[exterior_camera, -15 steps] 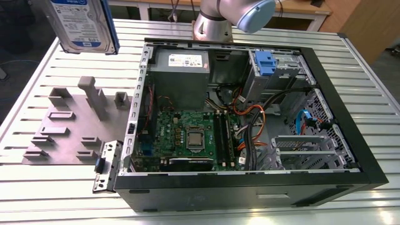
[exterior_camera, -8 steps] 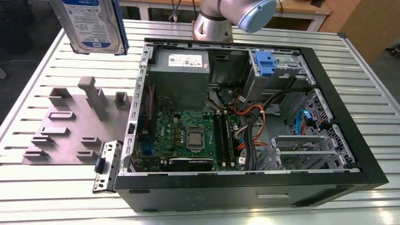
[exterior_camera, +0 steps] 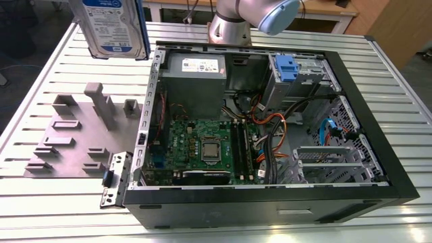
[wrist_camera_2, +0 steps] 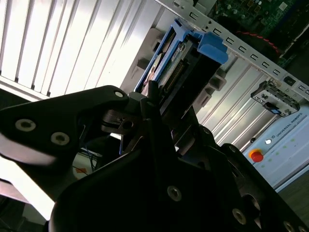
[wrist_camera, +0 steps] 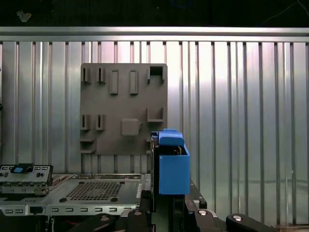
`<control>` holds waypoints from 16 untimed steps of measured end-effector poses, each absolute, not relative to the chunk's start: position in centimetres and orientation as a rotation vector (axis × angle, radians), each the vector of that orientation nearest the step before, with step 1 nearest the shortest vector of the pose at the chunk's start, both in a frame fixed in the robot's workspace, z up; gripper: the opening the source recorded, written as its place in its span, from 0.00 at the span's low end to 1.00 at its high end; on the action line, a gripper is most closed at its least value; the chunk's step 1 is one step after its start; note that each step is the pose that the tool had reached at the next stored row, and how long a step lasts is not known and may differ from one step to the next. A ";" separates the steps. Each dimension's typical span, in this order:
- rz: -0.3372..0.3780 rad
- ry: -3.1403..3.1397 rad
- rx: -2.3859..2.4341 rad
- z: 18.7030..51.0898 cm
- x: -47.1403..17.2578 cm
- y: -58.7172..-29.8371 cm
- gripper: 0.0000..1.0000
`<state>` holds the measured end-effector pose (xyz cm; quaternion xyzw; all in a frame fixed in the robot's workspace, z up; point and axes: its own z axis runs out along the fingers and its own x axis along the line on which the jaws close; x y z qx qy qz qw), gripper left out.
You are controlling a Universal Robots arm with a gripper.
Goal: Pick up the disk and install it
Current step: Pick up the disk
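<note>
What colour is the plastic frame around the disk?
Blue. The bracket shows best in the first wrist view, framing the disk seen in the exterior view.

Bright even light; strong glare on slatted table (wrist_camera_2: 58, 43).

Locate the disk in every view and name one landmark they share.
Exterior view: the disk is raised above the table, label showing, toward the exterior view's left of the computer case.
First wrist view: the disk is edge-on, blue bracket foremost, next to the case's metal rim.
Second wrist view: the disk is edge-on, short of the case's perforated rail.
Shared landmark: the computer case.
</note>
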<state>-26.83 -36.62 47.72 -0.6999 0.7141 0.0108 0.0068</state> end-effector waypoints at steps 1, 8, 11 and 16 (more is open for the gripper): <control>0.034 2.234 -2.189 47.7 -26.5 -36.6 0.35; 0.034 2.234 -2.189 47.7 -24.5 -36.6 0.35; 0.034 2.235 -2.188 47.6 -23.6 -36.6 0.35; 0.034 2.235 -2.188 47.6 -22.1 -36.6 0.35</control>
